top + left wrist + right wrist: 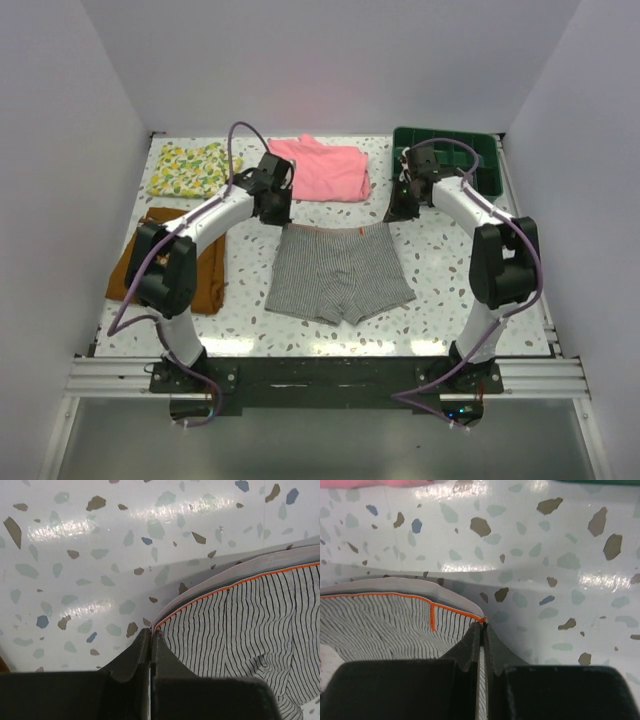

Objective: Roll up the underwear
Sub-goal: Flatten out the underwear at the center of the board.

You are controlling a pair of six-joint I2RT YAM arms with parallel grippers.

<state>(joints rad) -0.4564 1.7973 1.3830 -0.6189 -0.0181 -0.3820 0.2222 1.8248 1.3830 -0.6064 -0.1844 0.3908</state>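
The underwear, grey-and-white striped with an orange-edged waistband, lies spread in the middle of the table, its waistband toward the far side. My left gripper is shut on the waistband's left corner; in the left wrist view the striped cloth runs out to the right of the pinched tips. My right gripper is shut on the right corner, and in the right wrist view striped fabric shows between the closed fingers. The waistband edge is lifted slightly off the table at both corners.
A pink folded garment lies just beyond the waistband. A yellow patterned cloth sits at the far left, rust-brown shorts at the left. A green bin stands at the far right, close to the right arm.
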